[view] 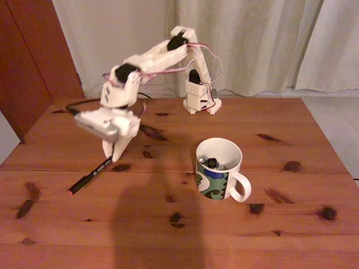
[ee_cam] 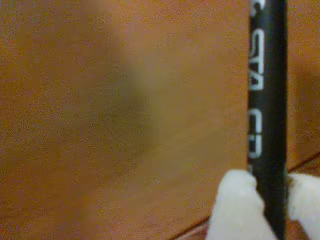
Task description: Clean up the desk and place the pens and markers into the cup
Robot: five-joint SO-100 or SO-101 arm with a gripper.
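In the fixed view the white hand [view: 115, 155] points down at the tabletop [view: 174, 244], its tips at the upper end of the black pen [view: 89, 176]. The pen is held slanted above the wood, its red tip toward 8 o'clock from the hand. In the wrist view the two pale fingers [ee_cam: 235, 205] sit on either side of the lettered black barrel [ee_cam: 267, 100], pinching it. The cup [view: 220, 176] stands at 3 o'clock from the hand, well apart, with dark sticks inside.
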